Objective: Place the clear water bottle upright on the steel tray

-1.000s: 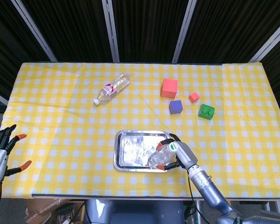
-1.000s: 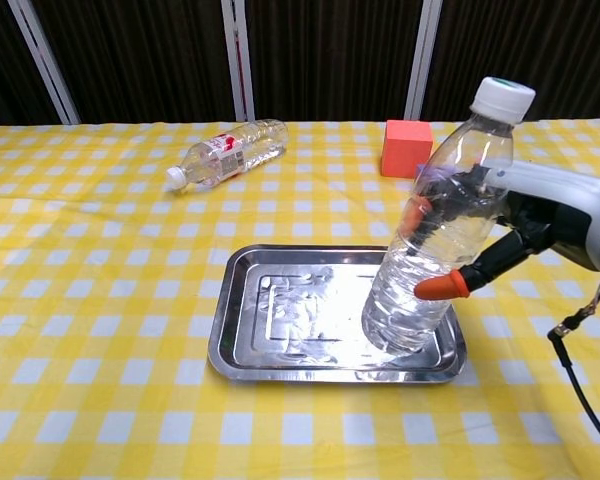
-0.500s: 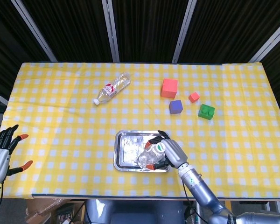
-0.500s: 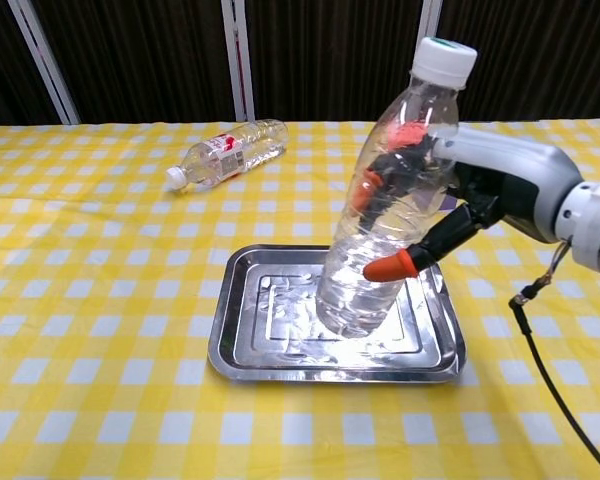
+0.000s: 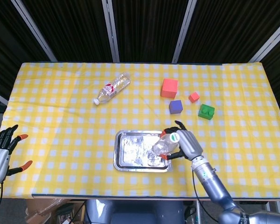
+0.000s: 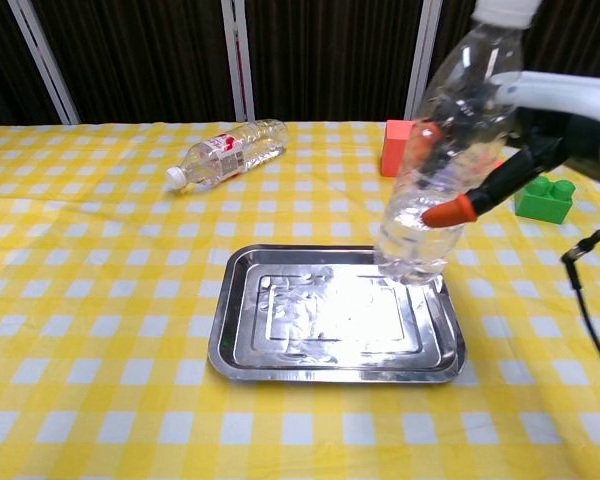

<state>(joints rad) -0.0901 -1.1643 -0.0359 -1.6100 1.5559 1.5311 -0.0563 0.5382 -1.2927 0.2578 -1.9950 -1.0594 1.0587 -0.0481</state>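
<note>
I am gripping the clear bottle (image 6: 442, 165) in my right hand (image 5: 185, 143), fingers wrapped around its middle, and holding it tilted above the right end of the steel tray (image 6: 242, 345), its base lifted off the metal. My left hand (image 5: 1, 154) is hanging off the table's left edge, fingers spread and holding nothing.

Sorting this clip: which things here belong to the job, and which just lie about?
Job: clear water bottle, held tilted by right hand; steel tray.
Lying about: second bottle, orange cube, purple cube, small red block, green brick.
</note>
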